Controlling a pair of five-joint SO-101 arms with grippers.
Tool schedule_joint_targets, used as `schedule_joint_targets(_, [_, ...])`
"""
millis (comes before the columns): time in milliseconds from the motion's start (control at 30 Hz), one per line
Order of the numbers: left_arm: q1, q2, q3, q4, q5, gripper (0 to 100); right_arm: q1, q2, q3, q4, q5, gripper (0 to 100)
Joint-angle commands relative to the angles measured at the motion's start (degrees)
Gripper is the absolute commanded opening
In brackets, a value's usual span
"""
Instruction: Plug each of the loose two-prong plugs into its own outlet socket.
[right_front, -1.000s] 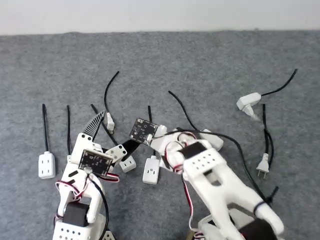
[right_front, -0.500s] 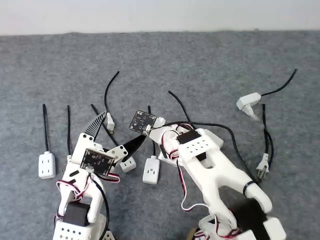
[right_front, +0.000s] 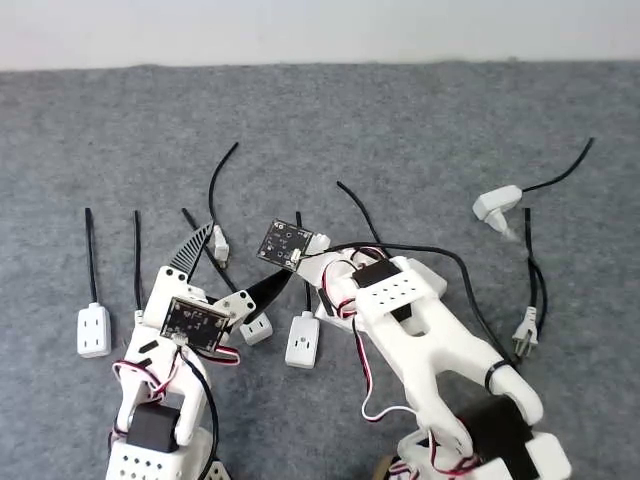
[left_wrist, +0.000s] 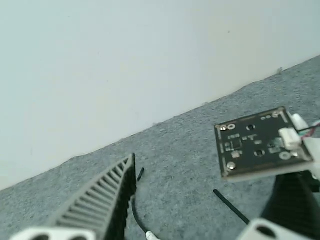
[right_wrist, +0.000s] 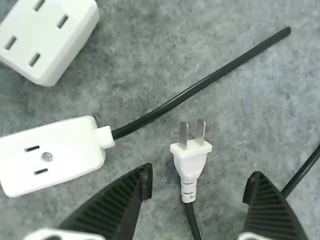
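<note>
Logging 1 table (right_front: 420, 120), grey-carpeted, bearing all items. Logging 1 right arm (right_front: 430, 340), white, bending low over the table's middle. Logging 1 left arm (right_front: 165, 400), white, standing beside it. Finding right gripper (right_wrist: 199, 184) released, 2 black fingers (right_wrist: 125, 200) spread either side of target plug (right_wrist: 191, 152), touching neither side of it. Finding left gripper (right_front: 248, 252) released too, jaws wide apart, grasping nothing. Placing single socket (right_wrist: 50, 155) just beside target plug, not touching it, with black cord (right_wrist: 200, 90) crossing beyond the 2 prongs. Placing multi-slot socket (right_wrist: 47, 37) near single socket. Placing far-left socket (right_front: 93, 331) well apart from both grippers. Placing angled plug (right_front: 497, 205) and small plug (right_front: 525, 335) loose toward the right, left plug (right_front: 218, 240) near the left gripper's ribbed finger (right_front: 192, 250).
</note>
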Motion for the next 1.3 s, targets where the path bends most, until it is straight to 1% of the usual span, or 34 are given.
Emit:
schedule_joint_targets(0, [-0.2,-1.0,-0.7,-2.9,-1.3,41,0.7,0.7,-1.1,0.0,-1.1,30.3])
schedule_joint_targets(100, [-0.3,-1.0,-0.4,-3.6,-2.5,41,1.0,0.6,-2.5,0.8,-1.7,30.3])
schedule_joint_targets(167, [-0.8,-1.0,-0.3,-3.7,-2.5,41,1.1,0.7,-4.2,2.3,-3.4,30.3])
schedule_joint_targets(367, [-8.0,-1.0,-0.3,-7.4,-2.0,41,1.0,0.7,-5.4,3.6,-3.9,30.3])
schedule_joint_targets(667, [-8.5,-1.0,-0.3,-7.3,-2.5,41,0.7,0.5,-5.9,4.1,-4.0,30.3])
schedule_joint_targets(767, [-8.6,-1.0,-0.3,-7.2,-4.6,40,0.9,-1.0,-6.4,4.8,-5.7,30.3])
schedule_joint_targets(833, [-8.6,-1.0,-0.3,-7.2,-4.5,33,0.8,-2.3,-6.0,4.9,-6.1,30.3])
schedule_joint_targets(867, [-8.6,-1.0,-0.3,-7.1,-4.5,27,0.8,-2.7,-5.8,5.0,-6.2,30.3])
schedule_joint_targets(967, [-8.6,-1.0,-0.3,-6.6,-4.4,4,0.9,-3.4,-4.9,4.9,-6.2,30.3])
schedule_joint_targets(1000, [-8.6,-1.0,-0.3,-6.5,-4.4,0,0.9,-3.5,-4.7,4.9,-6.2,30.3])
schedule_joint_targets(1067, [-8.5,-1.0,-0.3,-6.5,-4.4,3,1.0,-3.5,-4.7,4.9,-6.1,30.3])
schedule_joint_targets(1133, [-8.5,-1.0,-0.3,-6.5,-4.4,1,1.0,-3.4,-4.7,4.9,-6.1,30.3])
schedule_joint_targets(1267, [-8.6,-1.0,-0.3,-6.5,-4.4,1,1.0,-3.3,-4.7,4.5,-6.1,30.3])
